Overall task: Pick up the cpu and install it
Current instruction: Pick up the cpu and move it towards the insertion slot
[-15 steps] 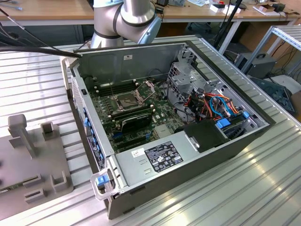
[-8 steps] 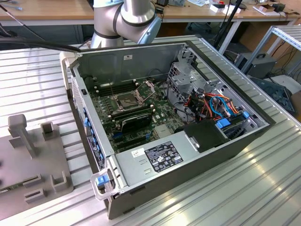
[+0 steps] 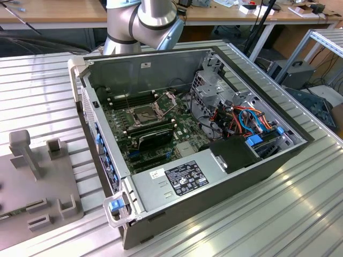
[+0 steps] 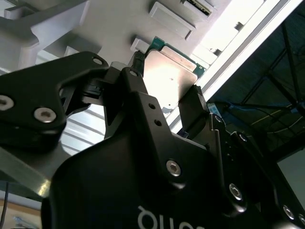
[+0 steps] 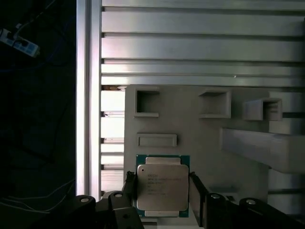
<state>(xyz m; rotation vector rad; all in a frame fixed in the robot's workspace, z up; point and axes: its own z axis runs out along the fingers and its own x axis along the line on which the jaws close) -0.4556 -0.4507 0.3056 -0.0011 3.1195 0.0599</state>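
1. Fingers [image 5: 195,193] first: they're narrow, one pressed to each opposite edge of the cpu [image 5: 162,186], pinching it. The second wrist view agrees, with a black finger on either side of it.
2. The cpu's metal top faces up, and it's over the grey plate [image 5: 200,138]. It doesn't rest there but is held clear.
3. The plate has open square pockets and raised blocks, with a slim bar just beside the cpu.
4. Under it is the ribbed aluminium bench [image 5: 190,47]. The plate sits near the bench's edge rail, and past the rail it's dark, with a pale strip [image 5: 21,42].
5. In the exterior view, the plate is at the exterior view's left and the open case [image 3: 161,69] is mid-bench, with the arm [image 3: 142,24] behind it.
6. Wooden desks [image 3: 53,10] line the back of the room.
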